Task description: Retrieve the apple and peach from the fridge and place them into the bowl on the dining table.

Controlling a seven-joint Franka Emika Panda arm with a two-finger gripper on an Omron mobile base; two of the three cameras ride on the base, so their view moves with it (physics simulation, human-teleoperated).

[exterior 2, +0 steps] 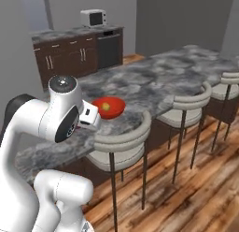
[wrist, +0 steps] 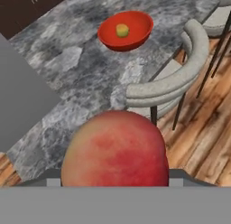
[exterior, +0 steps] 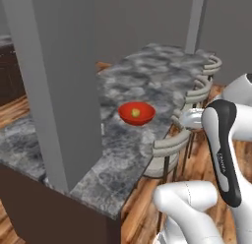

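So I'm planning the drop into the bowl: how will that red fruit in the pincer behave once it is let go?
The red fruit looks round and smooth, so it will probably roll if it lands on the flat stone of the dining table. The bowl is shallow and already holds a small yellowish fruit, so a drop from height might bounce or knock it.

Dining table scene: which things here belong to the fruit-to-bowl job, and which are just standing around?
Part of the job:
- red and yellow fruit, close in front of the hand camera
- bowl, with a small yellow-green fruit already inside
- dining table

Just standing around:
- stools along the table
- microwave
- dark cabinets
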